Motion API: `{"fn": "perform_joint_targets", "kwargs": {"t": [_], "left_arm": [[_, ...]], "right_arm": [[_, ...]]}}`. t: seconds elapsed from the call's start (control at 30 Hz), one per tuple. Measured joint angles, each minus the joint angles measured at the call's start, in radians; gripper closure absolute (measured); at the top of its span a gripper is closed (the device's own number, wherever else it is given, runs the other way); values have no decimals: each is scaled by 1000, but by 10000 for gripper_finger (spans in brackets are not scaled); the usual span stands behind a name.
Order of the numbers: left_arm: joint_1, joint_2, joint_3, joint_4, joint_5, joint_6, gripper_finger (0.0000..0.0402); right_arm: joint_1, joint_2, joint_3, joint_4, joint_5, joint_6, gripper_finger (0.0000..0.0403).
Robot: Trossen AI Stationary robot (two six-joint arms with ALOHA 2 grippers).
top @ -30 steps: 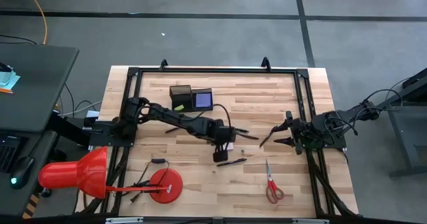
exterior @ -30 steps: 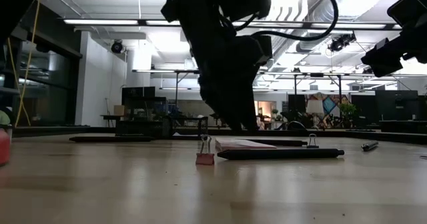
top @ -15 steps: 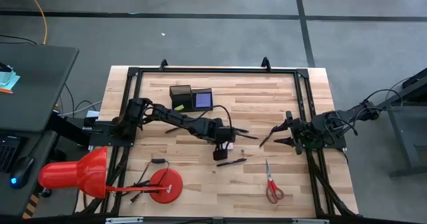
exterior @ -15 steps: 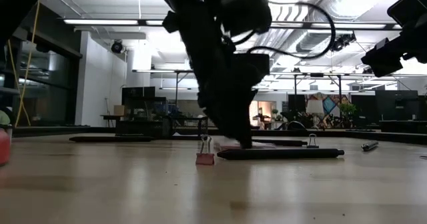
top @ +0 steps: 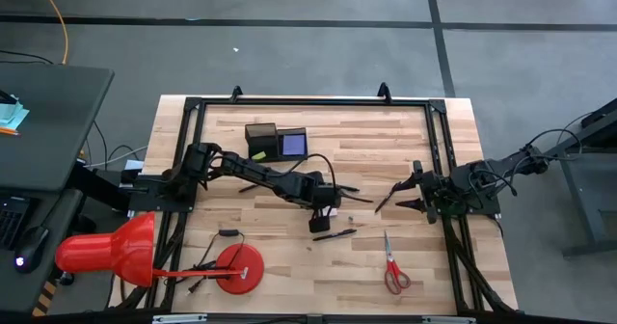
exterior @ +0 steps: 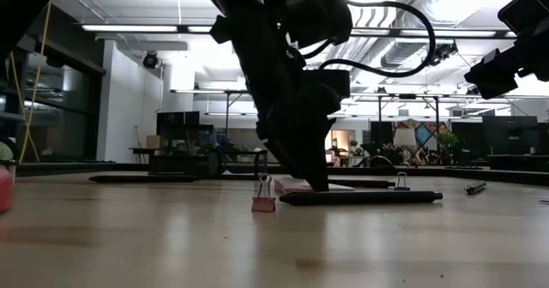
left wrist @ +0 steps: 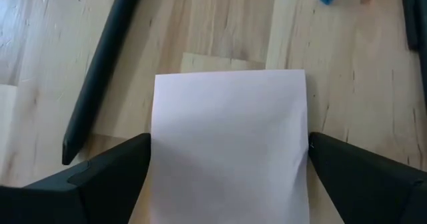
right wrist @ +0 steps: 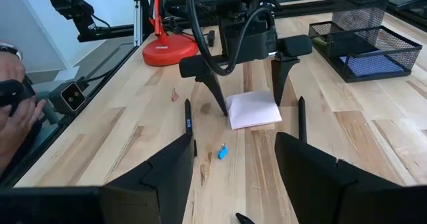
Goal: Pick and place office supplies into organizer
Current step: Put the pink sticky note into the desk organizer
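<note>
1. Where the high view looks straight down, a pale wooden table [top: 289, 276] sits on grey floor, with a red desk lamp [top: 106, 250] at lower left. The organizer [top: 277, 142] stands at upper centre, a purple pad [top: 294, 144] in its right compartment. One pair of scissors [top: 393, 266] lies at lower right and several pens around the centre. The left gripper [top: 319, 218] is at centre; the right gripper [top: 397, 198] waits at centre right, fingers apart, holding nothing.
2. At table height, a lit room of desks stretches behind. The left gripper [exterior: 309, 181] has dropped since a second ago and now reaches the pink pad [exterior: 313, 186], beside two pens [exterior: 360, 197] and two binder clips [exterior: 263, 197].
3. Through the left wrist view, spread fingers [left wrist: 110, 177] flank the pink pad [left wrist: 230, 144] without pinching it; one pen [left wrist: 100, 64] lies on each side.
4. Across the right wrist view, the left gripper [right wrist: 243, 101] straddles the pad [right wrist: 253, 109]; two pens [right wrist: 189, 115] lie beside it, and a person's hand [right wrist: 17, 111] shows at left.
</note>
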Motion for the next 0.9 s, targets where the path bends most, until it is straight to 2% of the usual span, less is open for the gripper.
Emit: {"fn": "perform_joint_targets", "kwargs": {"t": [0.2,0.4,0.67,0.9], "left_arm": [[0,1,-1,0,0,-29,10],[-1,2,-1,-1,-24,-77,56],[-2,5,-1,-2,-74,-231,109],[1,-7,-5,-40,-134,-423,119]], "right_arm": [[0,0,0,0,0,0,197],[0,0,0,0,0,0,197],[0,0,0,0,0,0,196],[0,0,0,0,0,0,197]]}}
